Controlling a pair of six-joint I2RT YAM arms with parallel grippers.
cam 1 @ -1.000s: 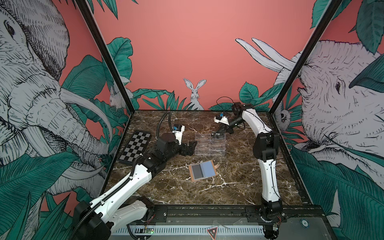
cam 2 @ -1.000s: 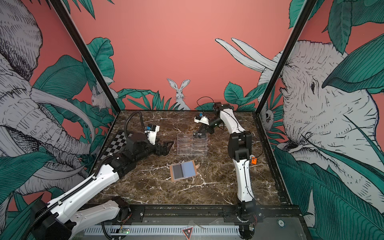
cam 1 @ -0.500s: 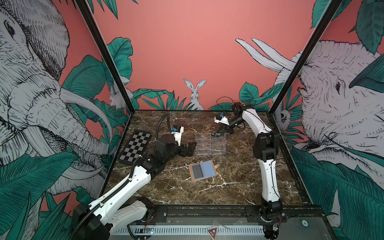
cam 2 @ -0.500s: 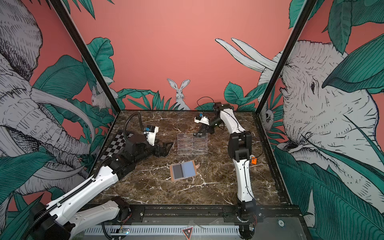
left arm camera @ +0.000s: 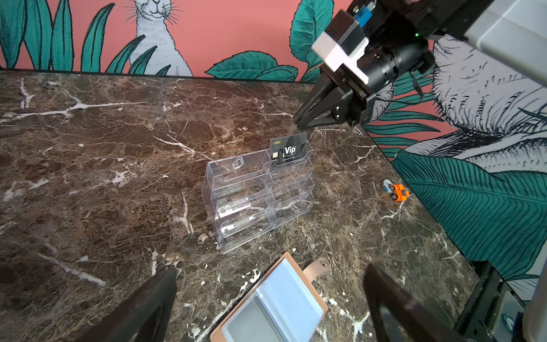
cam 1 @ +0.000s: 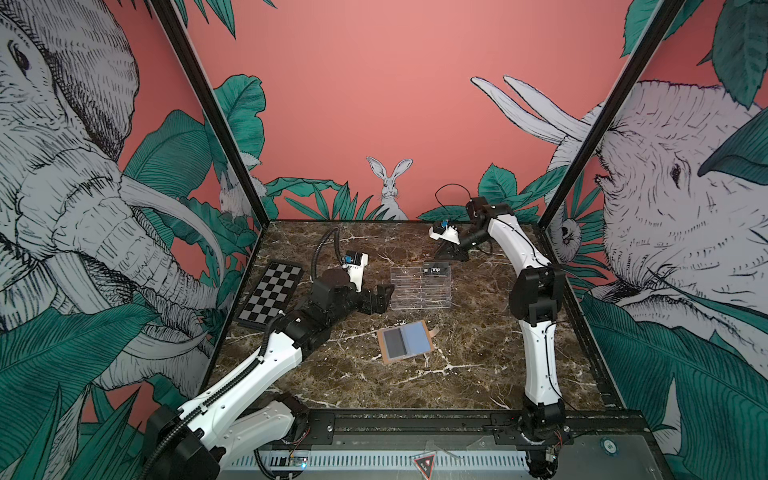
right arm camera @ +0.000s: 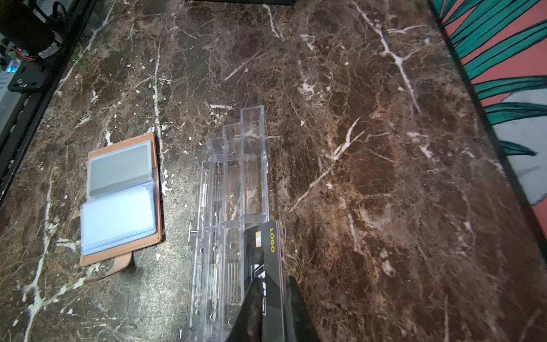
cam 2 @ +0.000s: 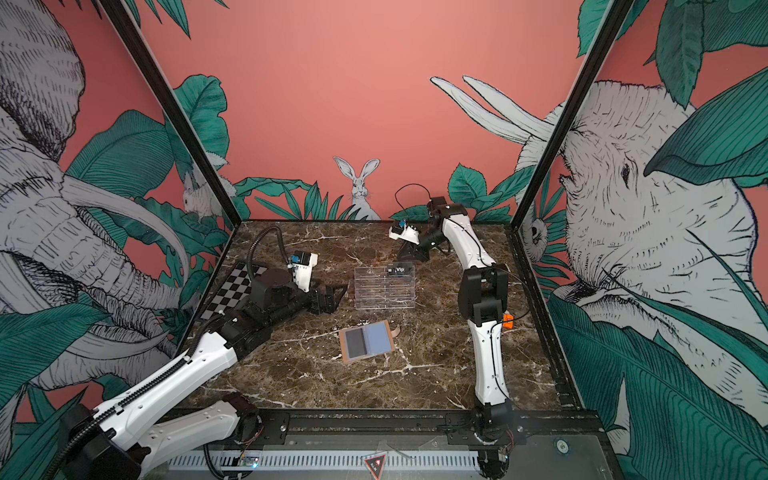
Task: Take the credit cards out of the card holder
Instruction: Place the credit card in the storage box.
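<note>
The tan card holder [cam 1: 405, 341] [cam 2: 365, 341] lies open on the marble, clear sleeves up, and a grey card [right arm camera: 120, 168] shows through one sleeve. One black "Vip" credit card [left arm camera: 288, 149] [cam 1: 436, 269] stands in the top right slot of the clear acrylic stand [left arm camera: 254, 195]. Just above that card's top edge hangs my right gripper [left arm camera: 298, 123] [right arm camera: 272, 281], its jaws a narrow gap apart and clear of the card. My left gripper [left arm camera: 270, 268] [cam 1: 384, 291] is wide open and empty, high over the table left of the stand, with the card holder [left arm camera: 275, 308] below it.
A black-and-white chequered board [cam 1: 270, 295] lies at the left edge behind the left arm. A small orange toy [left arm camera: 399, 192] sits near the right wall by the right arm. Walls close the table at the back and both sides.
The right gripper's jaws have parted slightly and let go of the Vip card, which stays in the stand's slot. The left arm has barely moved.
</note>
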